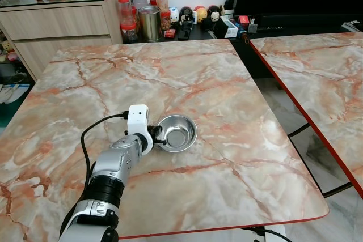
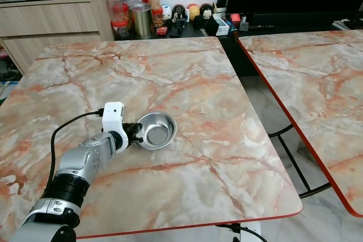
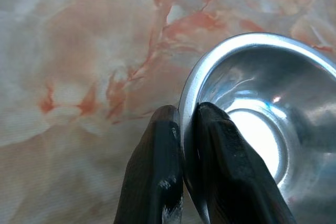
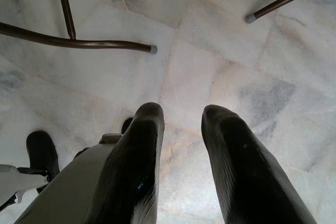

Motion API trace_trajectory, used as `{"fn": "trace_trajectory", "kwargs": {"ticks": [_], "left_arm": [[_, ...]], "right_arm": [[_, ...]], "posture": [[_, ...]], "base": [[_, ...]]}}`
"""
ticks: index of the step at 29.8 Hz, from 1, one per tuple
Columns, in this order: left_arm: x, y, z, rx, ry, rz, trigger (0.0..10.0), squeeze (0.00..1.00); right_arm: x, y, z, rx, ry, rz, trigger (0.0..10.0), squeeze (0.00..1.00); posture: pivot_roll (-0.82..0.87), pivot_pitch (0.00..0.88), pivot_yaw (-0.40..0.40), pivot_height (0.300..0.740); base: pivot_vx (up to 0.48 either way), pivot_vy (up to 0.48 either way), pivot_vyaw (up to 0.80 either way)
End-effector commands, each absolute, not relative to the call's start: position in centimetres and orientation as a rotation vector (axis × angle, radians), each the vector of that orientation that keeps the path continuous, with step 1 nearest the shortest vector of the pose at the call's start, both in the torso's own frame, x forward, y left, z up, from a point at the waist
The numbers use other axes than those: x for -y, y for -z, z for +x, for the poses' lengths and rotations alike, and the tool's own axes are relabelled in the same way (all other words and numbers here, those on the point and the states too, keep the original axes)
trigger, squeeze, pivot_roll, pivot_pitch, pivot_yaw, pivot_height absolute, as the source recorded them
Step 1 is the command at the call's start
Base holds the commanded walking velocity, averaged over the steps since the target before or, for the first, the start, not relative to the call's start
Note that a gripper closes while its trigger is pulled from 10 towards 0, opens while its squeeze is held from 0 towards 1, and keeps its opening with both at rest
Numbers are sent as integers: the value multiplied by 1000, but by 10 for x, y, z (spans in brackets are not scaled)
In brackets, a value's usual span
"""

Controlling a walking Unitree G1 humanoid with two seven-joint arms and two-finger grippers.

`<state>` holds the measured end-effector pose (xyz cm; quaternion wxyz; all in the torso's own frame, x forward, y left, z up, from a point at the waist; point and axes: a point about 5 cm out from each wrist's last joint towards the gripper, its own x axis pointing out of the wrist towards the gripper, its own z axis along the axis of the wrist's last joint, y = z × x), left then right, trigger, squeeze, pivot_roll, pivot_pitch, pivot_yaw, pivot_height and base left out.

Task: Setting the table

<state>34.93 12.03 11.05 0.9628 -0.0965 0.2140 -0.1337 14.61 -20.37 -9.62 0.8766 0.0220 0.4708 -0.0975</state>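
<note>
Eye views: the left tool [image 1: 157, 138] reaches over the marble tabletop [image 1: 187, 77] and is closed on the near-left rim of a steel bowl [image 1: 177, 132], which sits on the tabletop near its middle. Jars [image 1: 139, 5] stand beyond the far edge. Left wrist view: both fingers [image 3: 157, 177] pinch the bowl rim, one inside, one outside. Right wrist view: the right tool [image 4: 181, 116] hangs over the tiled floor [image 4: 210, 51], fingers parted, holding nothing.
</note>
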Motion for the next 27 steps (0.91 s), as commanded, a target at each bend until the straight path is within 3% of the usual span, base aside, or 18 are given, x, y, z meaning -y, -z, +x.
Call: {"fn": "trace_trajectory", "kwargs": {"ticks": [1,4,6,7,8,9,16,27], "left_arm": [[-122,-104,346,-450,260,-180,0,0],[-121,-107,347,-413,271,-209,0,0],[-117,-120,349,-288,328,-306,0,0],[-117,-126,350,-224,329,-328,4588,0],[-118,-129,350,-183,325,-338,4588,0],[-119,-136,349,-105,312,-411,10000,0],[-129,-139,348,13,237,-476,10000,0],[-147,-141,348,119,126,-495,10000,0]], "right_arm": [[204,94,151,-970,212,51,10000,0],[204,94,151,-970,210,49,10000,0],[204,94,151,-970,206,45,10000,0],[204,94,152,-969,204,44,10000,0],[204,94,152,-968,203,43,10000,0],[204,94,152,-967,201,42,10000,0],[203,94,153,-967,199,43,10000,0],[203,95,150,-974,200,45,10000,0]], "posture": [[-8,0,-6,740],[-9,0,-8,740],[-10,0,-8,740],[-12,0,-9,740],[-12,0,-9,740],[-15,0,-7,740],[-14,0,-9,740],[-9,0,-13,740]], "base": [[0,0,0],[0,0,0],[0,0,0],[0,0,0],[0,0,0],[0,0,0],[0,0,0],[0,-458,0]]}}
